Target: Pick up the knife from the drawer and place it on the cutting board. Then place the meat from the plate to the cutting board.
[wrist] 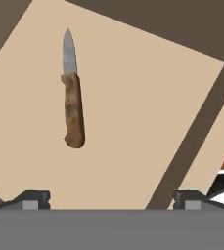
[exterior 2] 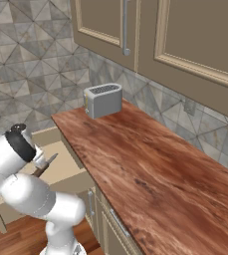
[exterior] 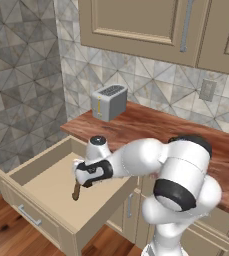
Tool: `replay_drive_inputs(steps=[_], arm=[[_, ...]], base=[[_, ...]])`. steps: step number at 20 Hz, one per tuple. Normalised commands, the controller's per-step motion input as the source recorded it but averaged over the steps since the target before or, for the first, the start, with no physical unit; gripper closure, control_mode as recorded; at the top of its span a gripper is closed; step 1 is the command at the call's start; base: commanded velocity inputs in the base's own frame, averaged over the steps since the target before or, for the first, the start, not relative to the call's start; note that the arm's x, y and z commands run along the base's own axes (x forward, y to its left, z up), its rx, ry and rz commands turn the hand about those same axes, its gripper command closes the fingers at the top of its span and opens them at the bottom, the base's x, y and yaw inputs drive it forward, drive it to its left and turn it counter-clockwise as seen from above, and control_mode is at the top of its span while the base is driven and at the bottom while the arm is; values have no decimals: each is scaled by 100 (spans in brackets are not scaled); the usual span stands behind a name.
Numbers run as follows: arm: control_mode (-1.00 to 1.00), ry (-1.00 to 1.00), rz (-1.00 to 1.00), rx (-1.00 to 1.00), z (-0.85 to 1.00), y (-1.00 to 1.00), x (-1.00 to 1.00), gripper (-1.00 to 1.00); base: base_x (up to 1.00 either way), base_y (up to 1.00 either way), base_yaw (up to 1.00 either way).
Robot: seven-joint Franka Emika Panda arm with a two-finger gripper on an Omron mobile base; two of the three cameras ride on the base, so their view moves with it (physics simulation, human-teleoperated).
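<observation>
My arm folds forward and down from the base, elbow bent high over the counter (exterior 2: 150, 164) edge, wrist dipped into the pulled-out drawer (exterior: 61, 190). My gripper (wrist: 111, 199) points straight down at the tan drawer floor, jaws spread wide and holding nothing. The knife (wrist: 72, 95) lies flat on that floor below me, apart from my fingertips (wrist: 33, 199). A silver toaster (exterior: 109, 101) stands on the counter behind the drawer

White arm bent low, claw (wrist: 111, 200) wide open, pointing down
</observation>
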Motion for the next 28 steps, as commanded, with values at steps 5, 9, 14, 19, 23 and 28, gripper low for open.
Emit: replay_drive_inputs(steps=[5, 9, 14, 19, 23, 28], arm=[[-100, 2, -11, 0, -16, 25, 22, -100], [-100, 6, -3, 0, -4, 6, 5, -100], [-100, 0, 0, 0, -7, 8, 4, -100], [-100, 0, 0, 0, -11, 25, 11, -100], [-100, 0, 0, 0, -15, 8, 4, -100], [-100, 3, 0, -5, -20, 0, 5, -100]], base=[[0, 0, 0], [0, 0, 0], [0, 0, 0], [0, 0, 0], [0, 0, 0], [0, 0, 0]])
